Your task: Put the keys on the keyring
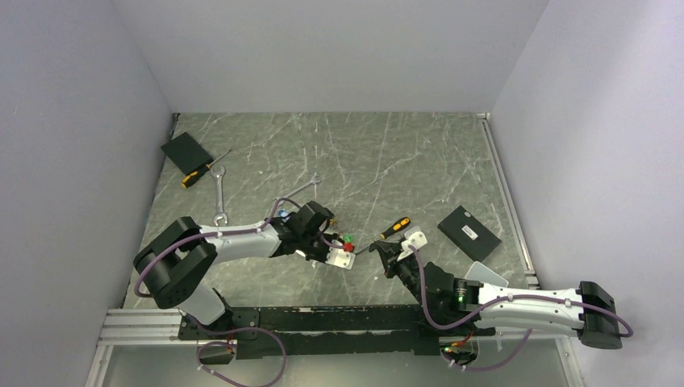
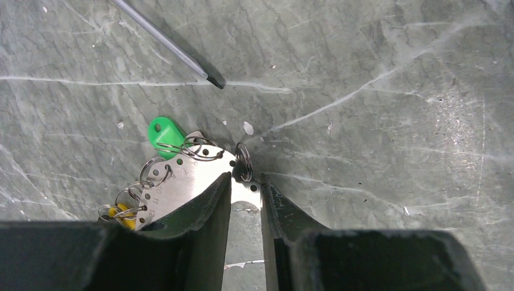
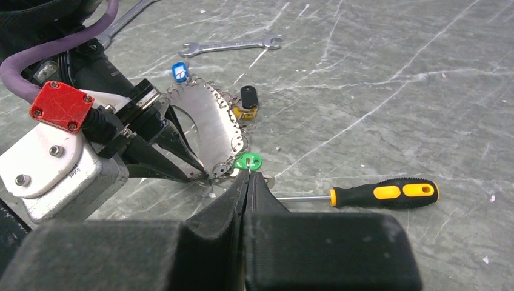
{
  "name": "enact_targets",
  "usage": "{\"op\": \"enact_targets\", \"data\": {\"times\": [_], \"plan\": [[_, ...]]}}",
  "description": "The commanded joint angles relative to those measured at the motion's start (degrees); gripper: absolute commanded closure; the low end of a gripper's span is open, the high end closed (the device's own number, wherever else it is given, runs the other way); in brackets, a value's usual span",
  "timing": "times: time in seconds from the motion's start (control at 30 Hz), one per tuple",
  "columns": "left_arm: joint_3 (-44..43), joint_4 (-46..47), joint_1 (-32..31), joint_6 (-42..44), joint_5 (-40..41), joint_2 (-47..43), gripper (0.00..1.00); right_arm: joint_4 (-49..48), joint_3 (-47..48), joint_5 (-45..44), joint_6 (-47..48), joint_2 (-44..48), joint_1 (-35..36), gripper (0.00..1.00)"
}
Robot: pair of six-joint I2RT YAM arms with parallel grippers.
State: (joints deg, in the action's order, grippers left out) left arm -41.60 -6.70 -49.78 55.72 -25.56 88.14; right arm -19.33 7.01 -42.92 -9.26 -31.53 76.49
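Part open with left gripper [image 2: 246,178] around one end of keyring [image 3: 209,121]: flat silver crescent, holed along the edge, small split rings [image 2: 200,150] threaded through the holes. Lying flat on counter [image 3: 394,91], fanning out left of that gripper in its wrist view.

Shut completely on right gripper [image 3: 247,177], jaws together, nose well above counter, clear of green key [image 3: 247,161].

Seeing green key just past left gripper, at that end of keyring, between the two grippers.

Seeing blue key [image 3: 179,71] at the far end of keyring, well beyond left gripper. Black key [image 3: 248,95] and yellow key [image 3: 241,112] touching each other at the outer edge, beyond right gripper. Can't confirm from here which of them hang on rings.

Also seeing screwdriver [image 3: 382,193] just right of right gripper, shaft aimed at its nose. Wrench [image 3: 233,45] well beyond both grippers.
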Motion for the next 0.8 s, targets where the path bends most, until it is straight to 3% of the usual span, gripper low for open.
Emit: {"op": "enact_targets", "data": {"times": [0.0,0.43,0.77], "plan": [[-2.1,0.9,0.1,-0.6,-0.3,-0.6,0.7,-1.5,0.2,0.6,-0.9,0.2,-0.1,1.0],[-2.3,1.7,0.1,-2.8,1.2,2.3,0.76,-0.9,0.2,0.7,-1.2,0.6,-0.1,1.0],[-2.8,1.6,0.2,-5.1,1.0,2.6,0.75,-1.0,0.2,0.7,-1.1,0.6,-0.1,1.0]]}}
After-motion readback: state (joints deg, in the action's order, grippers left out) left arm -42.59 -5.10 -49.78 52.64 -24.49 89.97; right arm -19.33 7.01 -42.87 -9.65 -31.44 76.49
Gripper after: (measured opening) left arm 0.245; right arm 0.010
